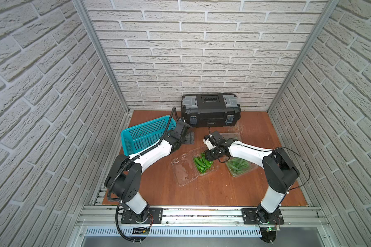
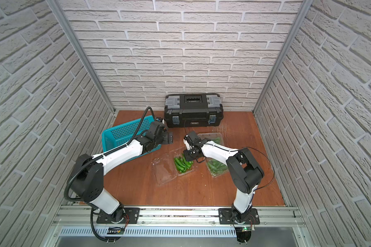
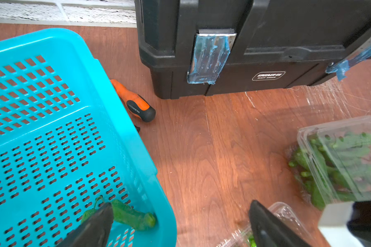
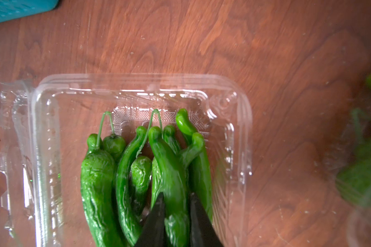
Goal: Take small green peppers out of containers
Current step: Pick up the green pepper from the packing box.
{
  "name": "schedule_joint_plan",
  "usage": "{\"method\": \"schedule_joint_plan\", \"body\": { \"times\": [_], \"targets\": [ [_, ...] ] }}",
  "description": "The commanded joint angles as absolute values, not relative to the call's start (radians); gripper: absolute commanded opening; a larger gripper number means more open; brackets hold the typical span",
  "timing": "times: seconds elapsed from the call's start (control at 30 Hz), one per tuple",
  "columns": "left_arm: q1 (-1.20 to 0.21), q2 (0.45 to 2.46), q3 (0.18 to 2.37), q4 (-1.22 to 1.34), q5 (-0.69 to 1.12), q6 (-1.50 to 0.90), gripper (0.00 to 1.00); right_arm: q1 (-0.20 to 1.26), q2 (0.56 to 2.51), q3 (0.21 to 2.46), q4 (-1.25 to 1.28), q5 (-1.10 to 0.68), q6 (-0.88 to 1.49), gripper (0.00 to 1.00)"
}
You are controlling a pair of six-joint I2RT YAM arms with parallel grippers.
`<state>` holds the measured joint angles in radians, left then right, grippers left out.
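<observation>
Three clear containers lie on the wooden table. The middle container (image 1: 206, 173) has its lid (image 1: 183, 171) folded open, and several small green peppers (image 1: 201, 164) lie in it. My right gripper (image 4: 177, 194) reaches into this container (image 4: 137, 85) and is shut on one small green pepper (image 4: 169, 162), which still lies among the others. A second container (image 1: 240, 171) full of peppers sits to the right. A third container (image 2: 212, 136) lies behind my right arm. My left gripper (image 3: 181, 204) stands open and holds nothing, over the right rim of the teal basket (image 3: 51, 128). At least two peppers lie in that basket.
A black toolbox (image 1: 210, 111) stands against the back wall. The teal basket (image 1: 146, 134) sits at the left, tilted. An orange-handled screwdriver (image 3: 133, 100) lies between the basket and the toolbox. Brick-patterned walls close in three sides.
</observation>
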<state>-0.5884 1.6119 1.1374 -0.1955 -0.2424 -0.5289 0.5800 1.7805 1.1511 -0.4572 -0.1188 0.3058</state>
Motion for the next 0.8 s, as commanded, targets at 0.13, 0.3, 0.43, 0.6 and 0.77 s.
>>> {"method": "schedule_joint_plan", "body": {
  "times": [0.13, 0.3, 0.43, 0.6, 0.77],
  "targets": [
    [-0.562, 1.563, 1.100, -0.134, -0.261, -0.573, 0.98, 0.586, 1.725, 1.173, -0.471, -0.096, 0.301, 0.10],
    [-0.532, 1.517, 1.060, -0.119, -0.291, -0.625, 0.98, 0.586, 1.700, 1.245, -0.517, -0.104, 0.279, 0.09],
    [-0.510, 1.471, 1.026, -0.120, -0.331, -0.653, 0.98, 0.589, 1.708, 1.325, -0.530, -0.137, 0.266, 0.09],
    [-0.472, 1.419, 0.999, -0.184, -0.390, -0.688, 0.98, 0.610, 1.803, 1.497, -0.513, -0.250, 0.244, 0.08],
    [-0.423, 1.357, 0.965, -0.232, -0.411, -0.697, 0.98, 0.657, 1.900, 1.713, -0.461, -0.315, 0.238, 0.08]
  ]
}}
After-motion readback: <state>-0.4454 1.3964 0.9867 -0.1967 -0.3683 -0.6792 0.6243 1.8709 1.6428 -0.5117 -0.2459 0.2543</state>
